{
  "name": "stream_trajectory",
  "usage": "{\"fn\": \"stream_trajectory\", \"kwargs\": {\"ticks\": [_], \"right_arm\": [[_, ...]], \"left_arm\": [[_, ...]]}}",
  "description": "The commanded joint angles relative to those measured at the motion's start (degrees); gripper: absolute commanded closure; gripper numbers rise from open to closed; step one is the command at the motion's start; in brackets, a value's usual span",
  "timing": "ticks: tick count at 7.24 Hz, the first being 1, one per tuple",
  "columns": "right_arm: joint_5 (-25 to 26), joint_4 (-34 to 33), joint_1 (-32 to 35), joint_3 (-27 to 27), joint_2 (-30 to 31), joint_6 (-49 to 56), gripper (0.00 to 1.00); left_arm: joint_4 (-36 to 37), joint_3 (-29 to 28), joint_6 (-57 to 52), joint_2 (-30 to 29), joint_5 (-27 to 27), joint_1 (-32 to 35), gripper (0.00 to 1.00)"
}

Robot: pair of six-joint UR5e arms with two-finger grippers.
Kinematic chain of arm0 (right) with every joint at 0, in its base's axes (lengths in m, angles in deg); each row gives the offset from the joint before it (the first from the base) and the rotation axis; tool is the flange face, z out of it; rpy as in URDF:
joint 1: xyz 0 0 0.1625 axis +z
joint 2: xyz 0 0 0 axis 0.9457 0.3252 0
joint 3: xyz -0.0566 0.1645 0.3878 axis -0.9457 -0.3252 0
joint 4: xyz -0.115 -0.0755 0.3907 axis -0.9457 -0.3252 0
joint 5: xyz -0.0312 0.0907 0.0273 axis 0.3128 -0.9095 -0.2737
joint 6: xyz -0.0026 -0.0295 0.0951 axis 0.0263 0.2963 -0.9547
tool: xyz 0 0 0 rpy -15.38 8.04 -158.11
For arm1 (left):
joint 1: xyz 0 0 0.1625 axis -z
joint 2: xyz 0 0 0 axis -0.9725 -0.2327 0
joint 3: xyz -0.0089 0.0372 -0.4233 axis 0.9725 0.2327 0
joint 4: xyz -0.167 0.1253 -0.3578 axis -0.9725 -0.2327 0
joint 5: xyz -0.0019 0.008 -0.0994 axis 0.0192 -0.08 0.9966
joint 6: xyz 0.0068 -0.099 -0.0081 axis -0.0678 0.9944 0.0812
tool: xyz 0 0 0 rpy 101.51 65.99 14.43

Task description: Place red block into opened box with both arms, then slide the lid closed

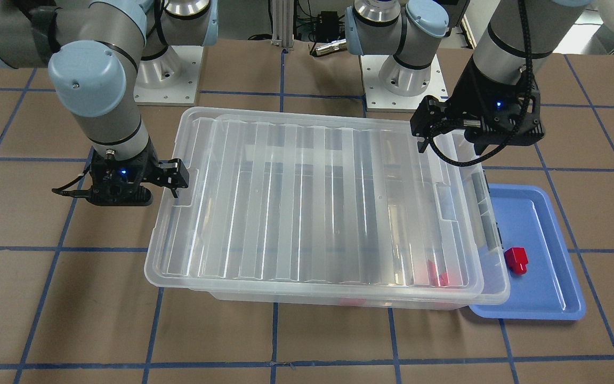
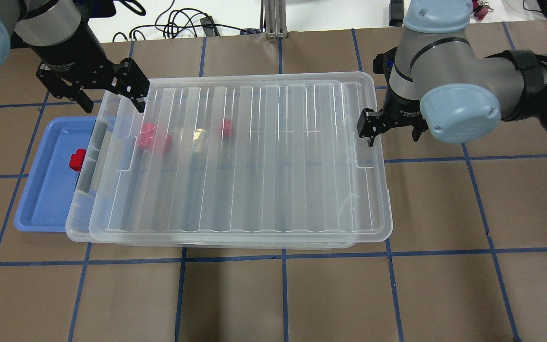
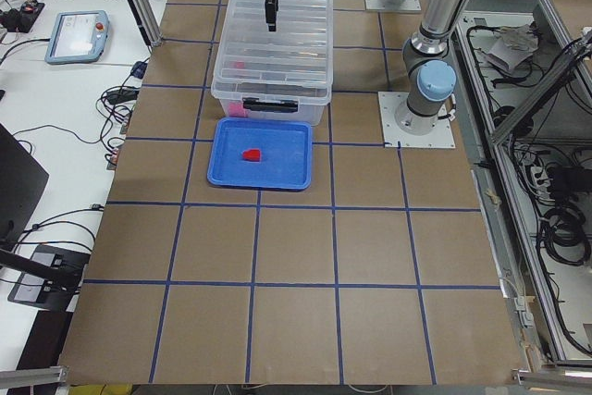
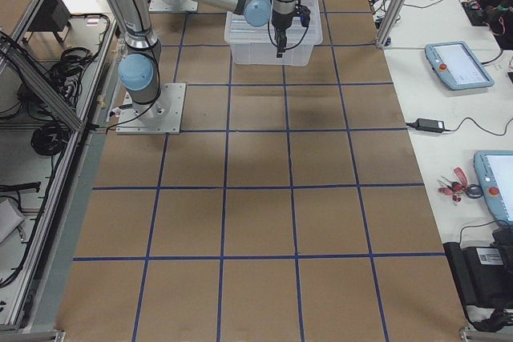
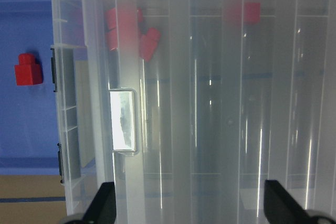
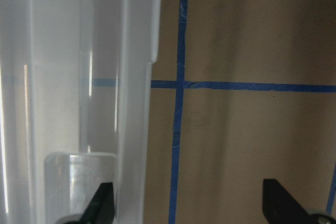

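One red block (image 2: 77, 159) (image 1: 516, 260) (image 5: 28, 70) lies on the blue tray (image 2: 41, 199). Other red blocks (image 2: 155, 140) (image 5: 128, 32) show blurred through the lid, inside the box (image 2: 76, 223). The ribbed clear lid (image 2: 254, 156) rests on the box, shifted toward my right, so a narrow strip stays uncovered on the tray side. My left gripper (image 2: 112, 102) hangs open above the box's far corner by the tray, holding nothing. My right gripper (image 2: 392, 135) is open at the lid's other short end; whether it touches the lid I cannot tell.
The blue tray butts against the box's latch end (image 1: 491, 213). Both arm bases (image 1: 168, 80) stand on plates behind the box. Brown table surface with blue tape lines (image 2: 283, 294) surrounds everything.
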Motion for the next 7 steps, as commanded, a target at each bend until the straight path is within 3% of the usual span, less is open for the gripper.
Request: {"fn": "stream_trajectory", "kwargs": {"ticks": [1, 3, 5, 7], "right_arm": [[0.85, 0.43, -2.51, 0.02, -0.01, 2.39, 0.0], [4.1, 0.78, -4.28, 0.02, 0.43, 5.12, 0.0], [6.37, 0.78, -5.67, 0.02, 0.52, 7.05, 0.0], [6.74, 0.78, -6.74, -0.06, 0.52, 8.55, 0.0]], "left_arm": [[0.16, -0.01, 0.0, 0.03, -0.13, 0.0, 0.0], [0.16, -0.01, -1.13, -0.14, -0.13, -1.83, 0.0], [0.24, -0.1, -3.32, -0.84, 0.13, -10.07, 0.0], [1.73, 0.08, -12.61, -2.33, 0.13, -13.52, 0.0]]}}
